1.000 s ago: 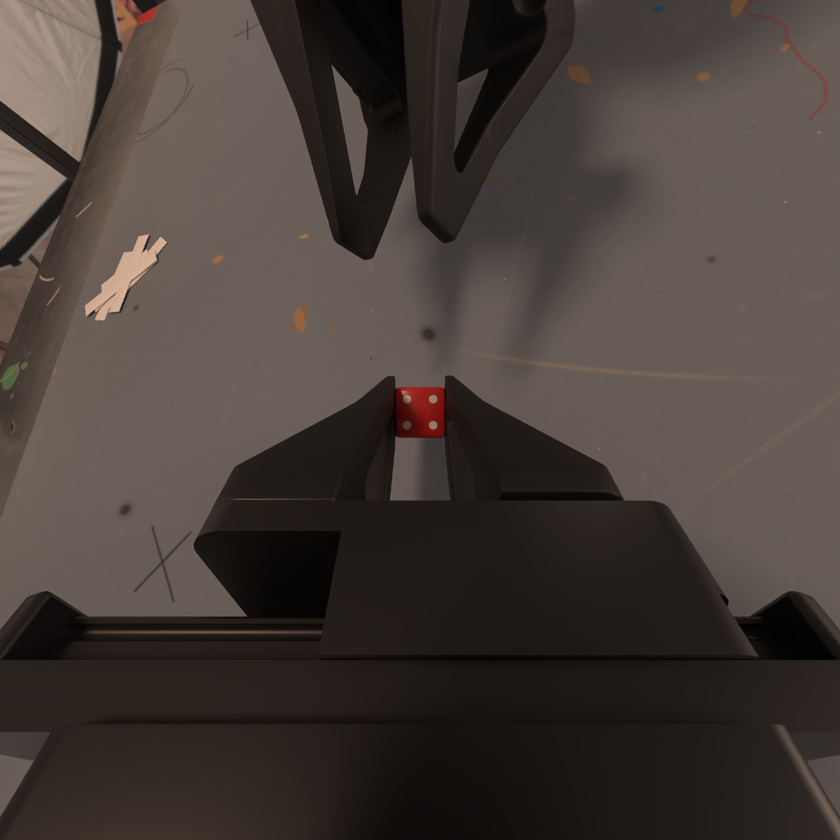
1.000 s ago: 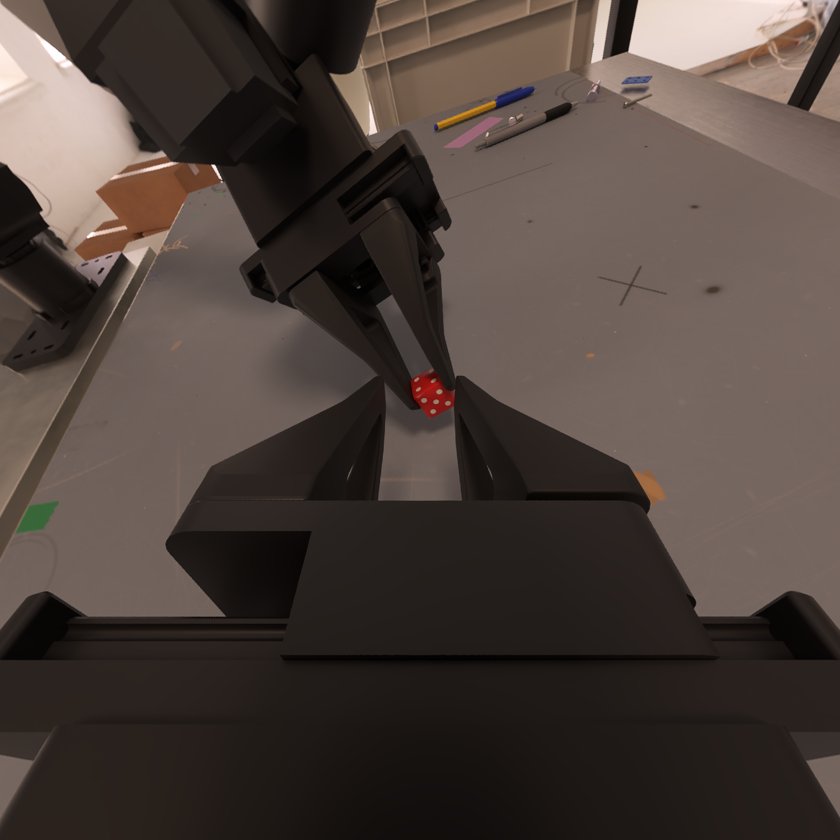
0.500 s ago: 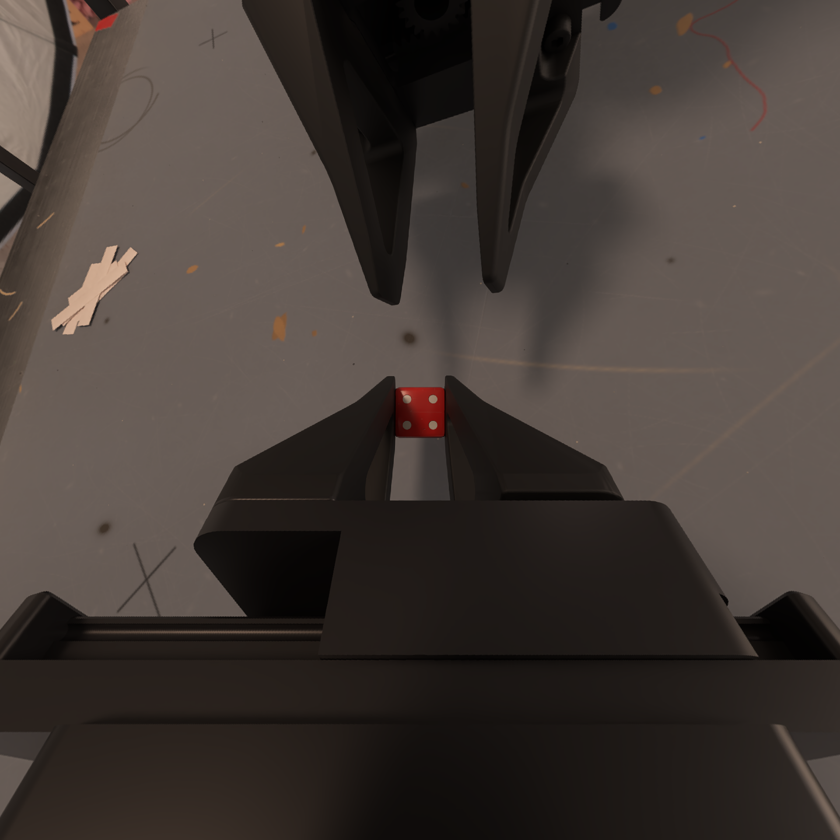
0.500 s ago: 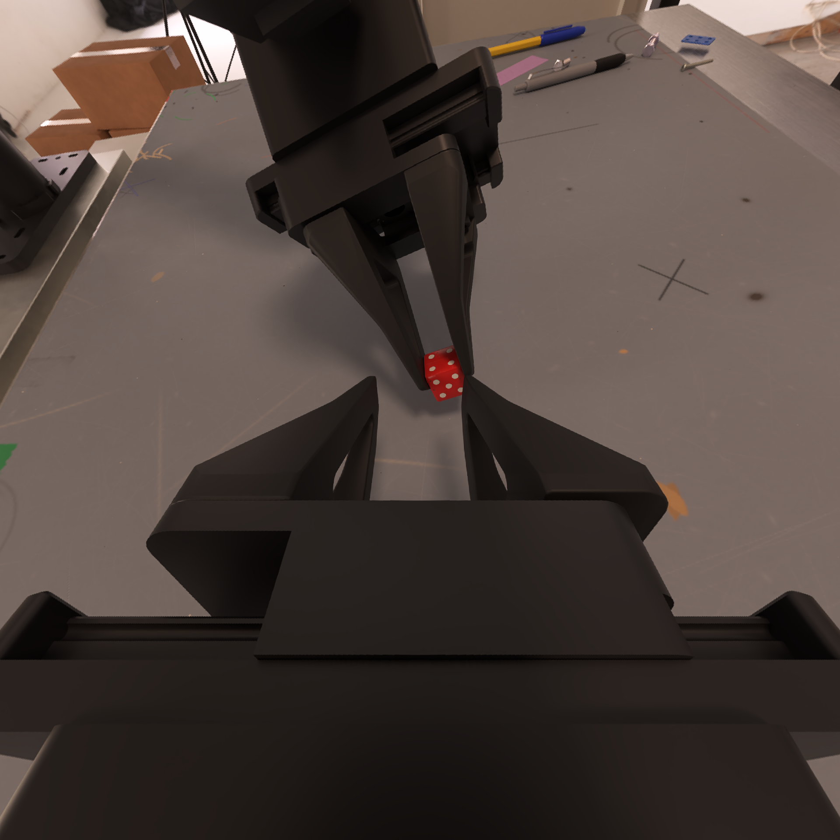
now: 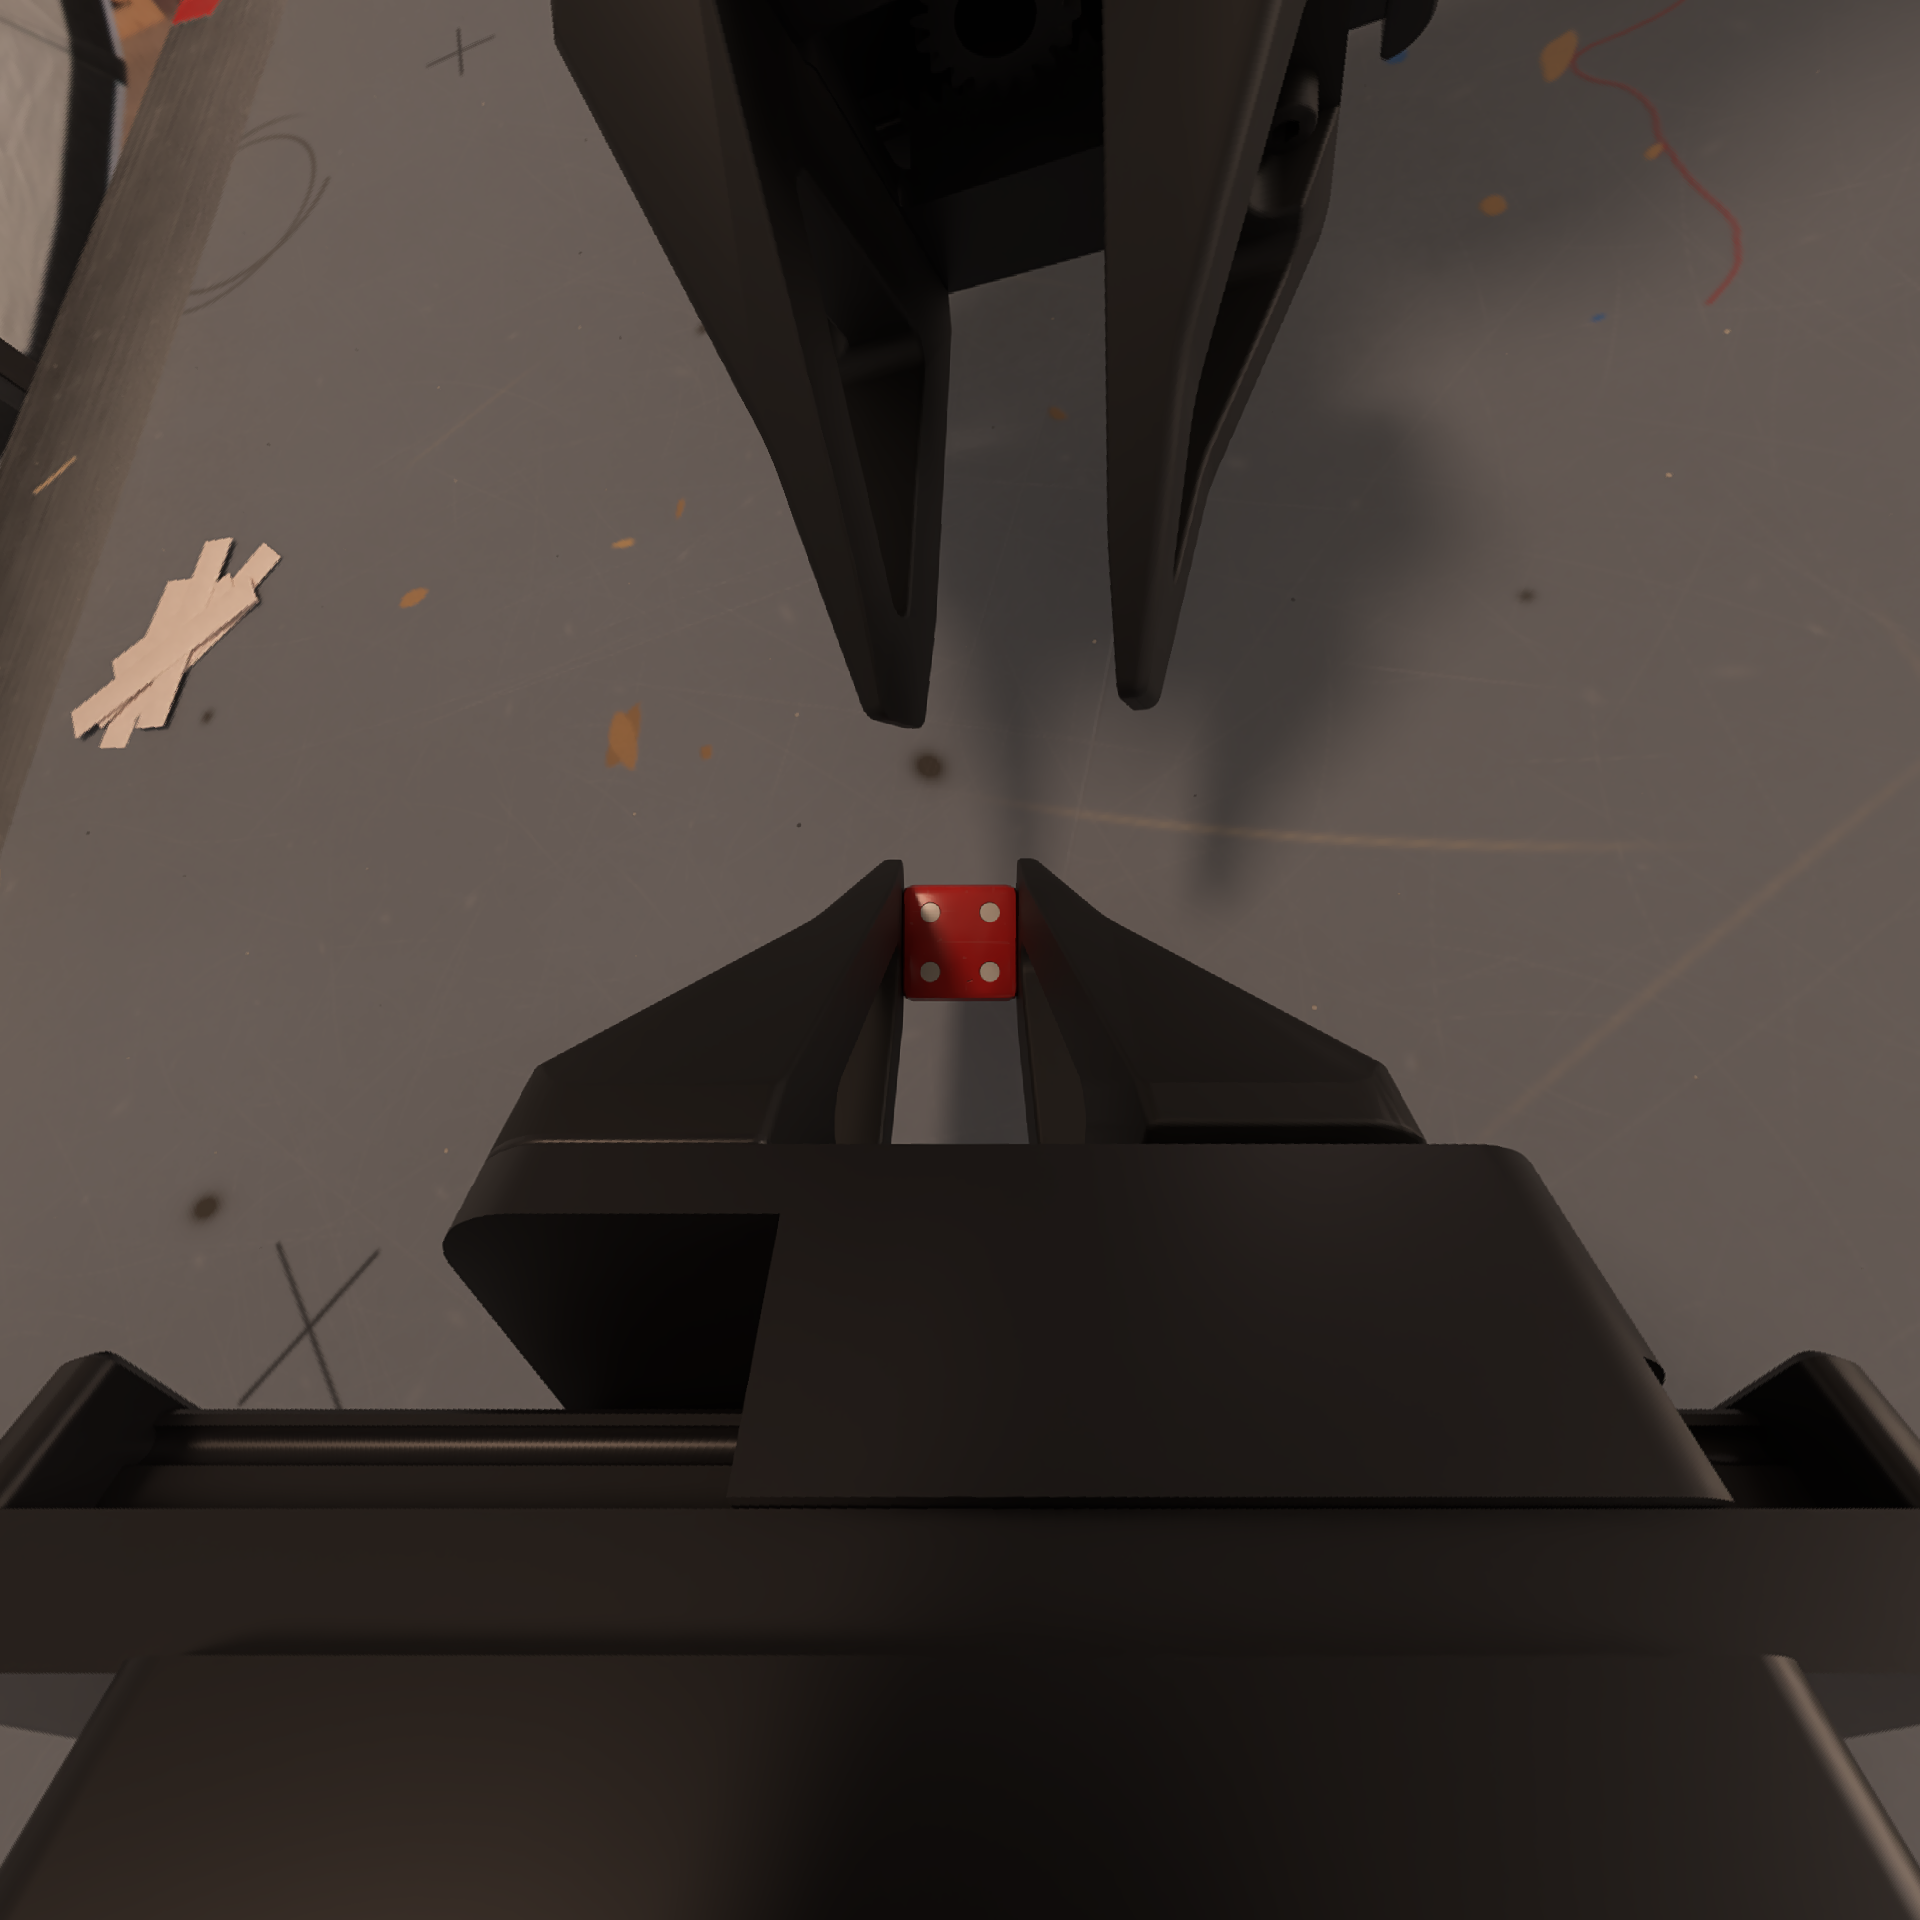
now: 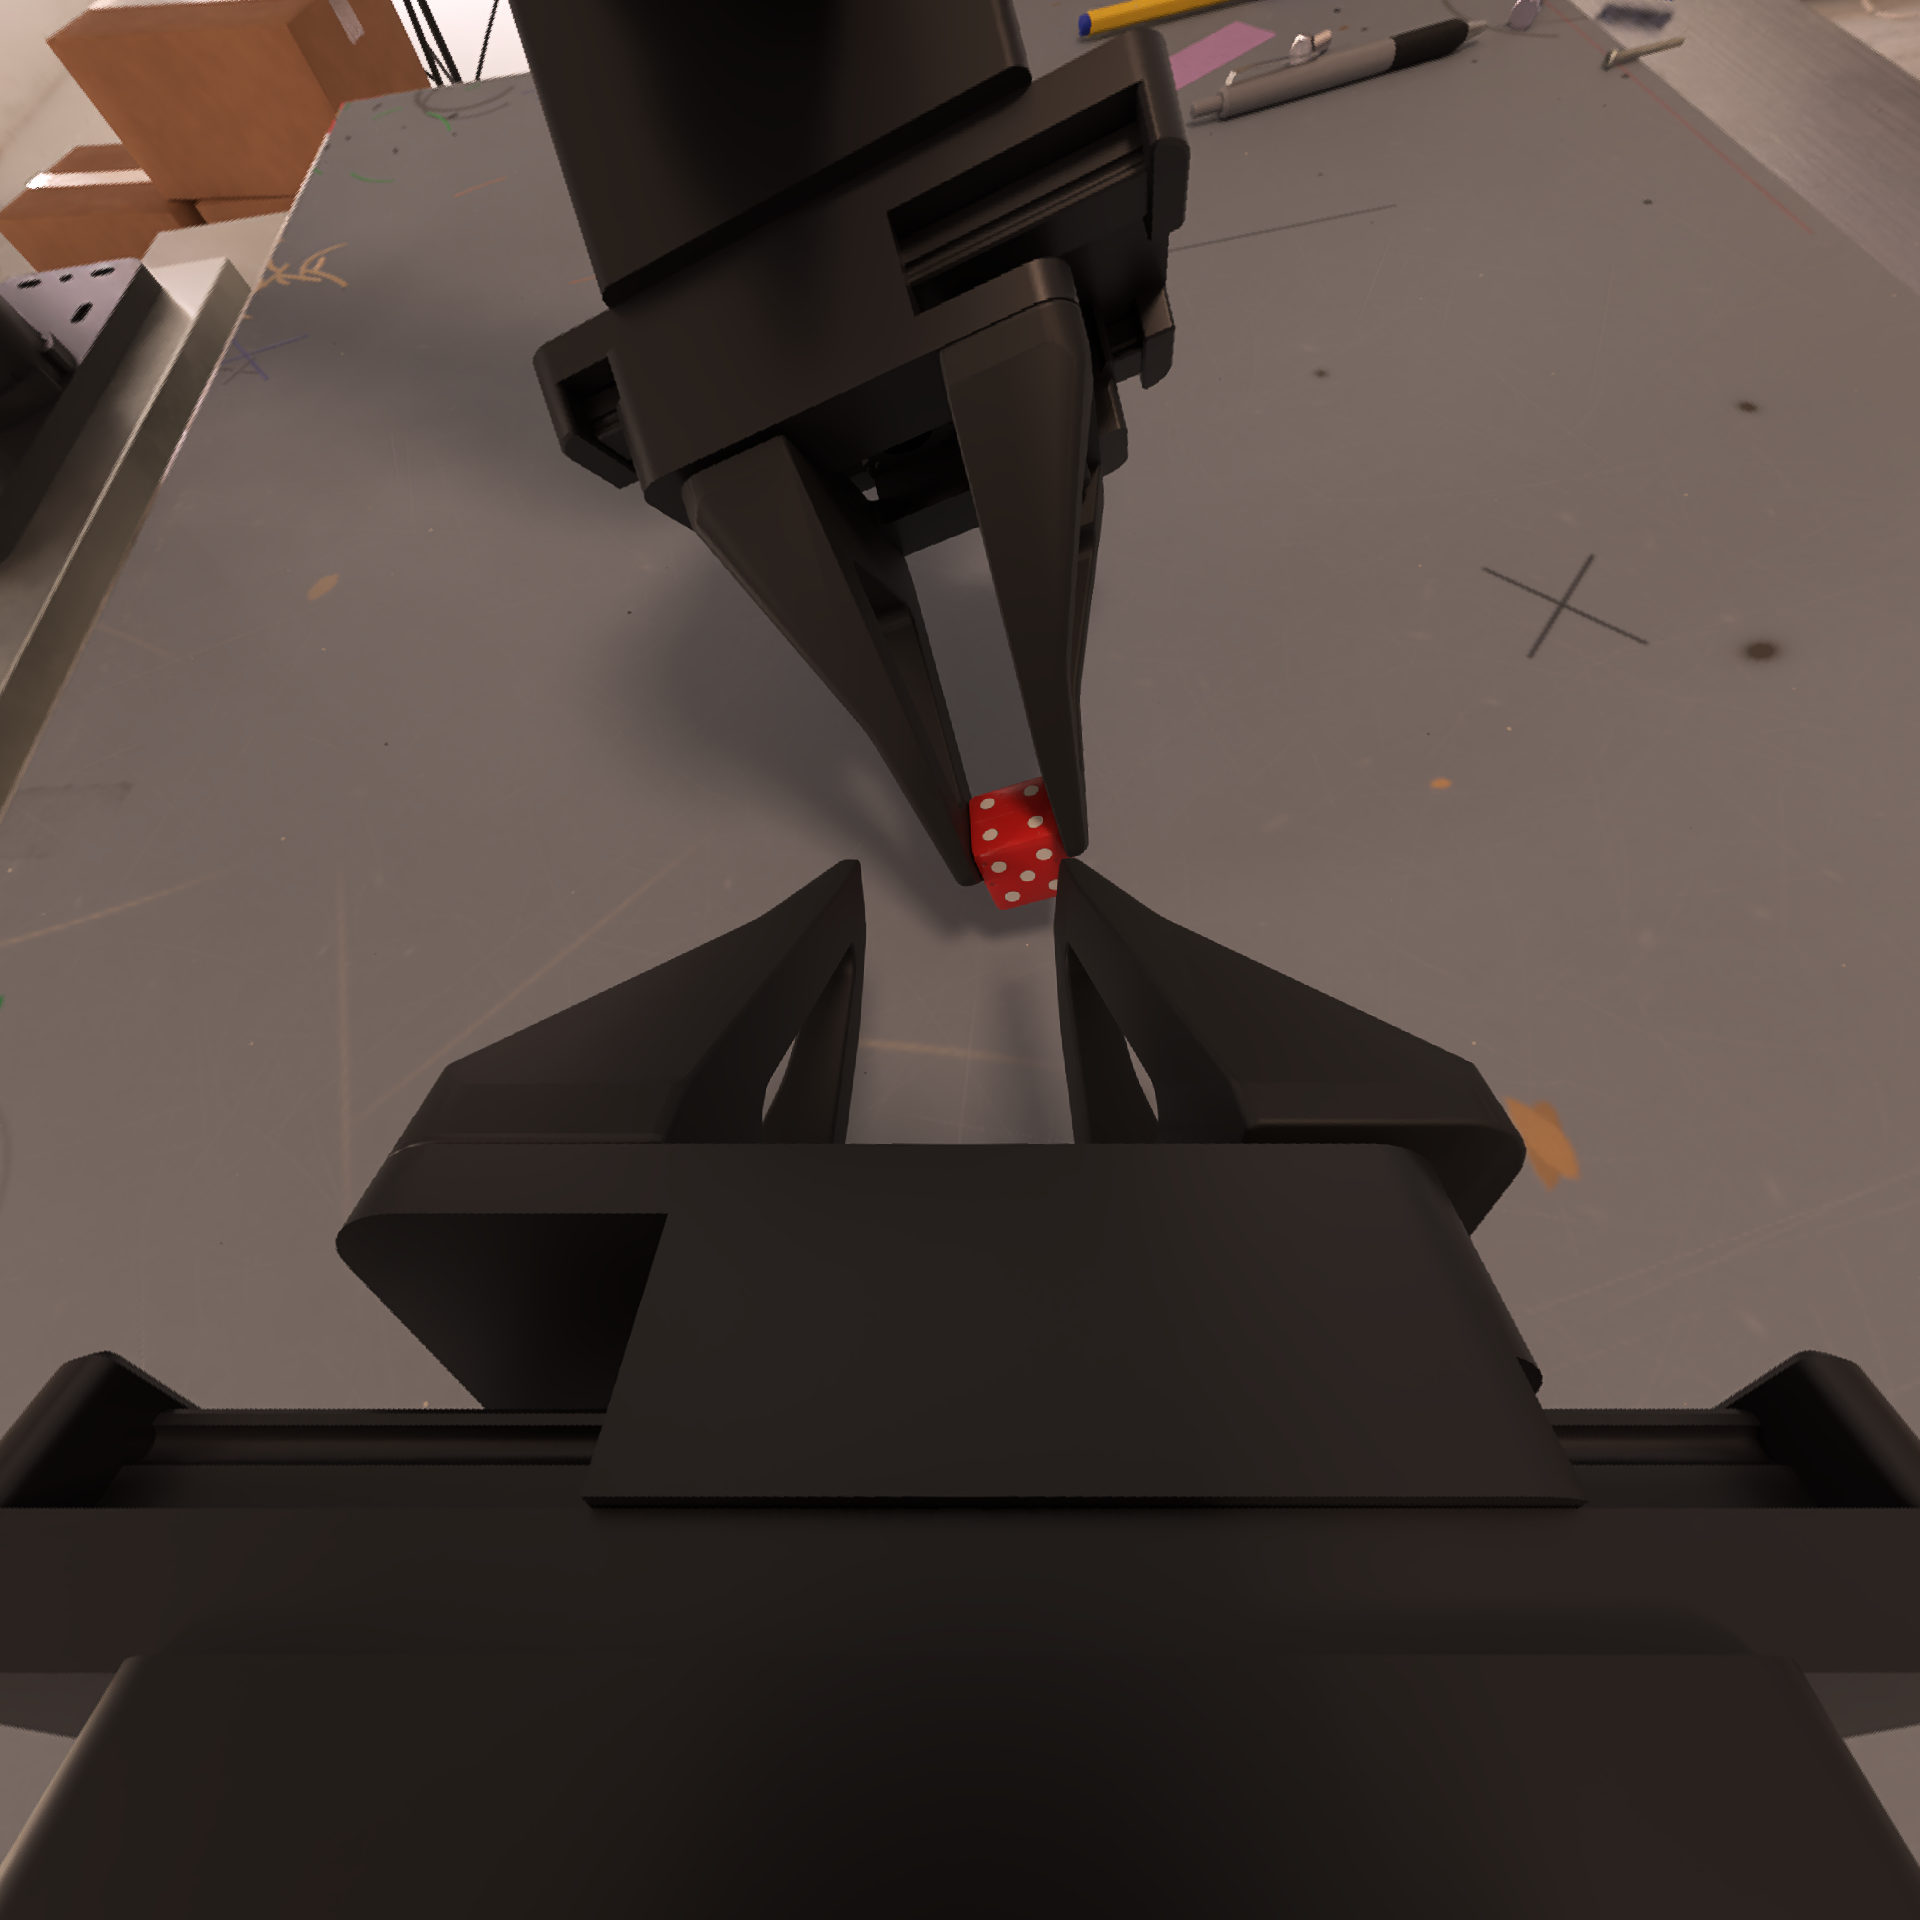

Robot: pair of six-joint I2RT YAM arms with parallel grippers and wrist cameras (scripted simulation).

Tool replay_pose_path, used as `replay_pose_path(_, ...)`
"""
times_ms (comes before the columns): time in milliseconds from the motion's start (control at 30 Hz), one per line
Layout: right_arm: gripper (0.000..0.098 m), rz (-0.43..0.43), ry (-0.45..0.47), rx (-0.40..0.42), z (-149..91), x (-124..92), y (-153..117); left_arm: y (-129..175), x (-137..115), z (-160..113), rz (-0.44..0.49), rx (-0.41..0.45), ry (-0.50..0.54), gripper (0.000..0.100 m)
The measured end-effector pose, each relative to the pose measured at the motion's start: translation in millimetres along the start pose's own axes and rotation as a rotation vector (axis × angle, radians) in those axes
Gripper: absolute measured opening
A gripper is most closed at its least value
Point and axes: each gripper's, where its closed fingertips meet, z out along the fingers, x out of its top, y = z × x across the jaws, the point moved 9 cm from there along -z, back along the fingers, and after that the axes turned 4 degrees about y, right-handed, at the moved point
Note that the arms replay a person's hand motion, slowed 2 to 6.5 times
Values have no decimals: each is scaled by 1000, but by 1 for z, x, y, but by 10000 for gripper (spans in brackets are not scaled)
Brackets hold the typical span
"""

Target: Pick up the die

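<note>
A small red die [image 5: 959, 941] with white pips sits clamped between the tips of my left gripper [image 5: 959, 878], which is shut on it above the grey table. In the right wrist view the same die [image 6: 1016, 842] shows held at the tips of the left gripper [image 6: 1023, 862], which points down toward me. My right gripper [image 6: 958, 873] is open and empty, its tips just in front of and below the die; its right tip looks close to touching the die. In the left wrist view the right gripper [image 5: 1023, 712] hangs open just beyond the die.
The grey table [image 5: 1558, 935] carries taped paper scraps [image 5: 171, 644] at left, drawn crosses and paint spots. Pens [image 6: 1340, 62] and a pink slip [image 6: 1221, 52] lie at the far edge in the right wrist view. Cardboard boxes [image 6: 208, 114] stand beyond the table's left corner.
The right gripper has moved closer to the die and opened wider. The left gripper has kept hold of the die.
</note>
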Motion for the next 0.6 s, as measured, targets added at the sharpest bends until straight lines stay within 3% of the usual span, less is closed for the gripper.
replay_pose_path(600,309,15,17,-8,0,-1,0,-1,0,0,-6,-4,-4,178)
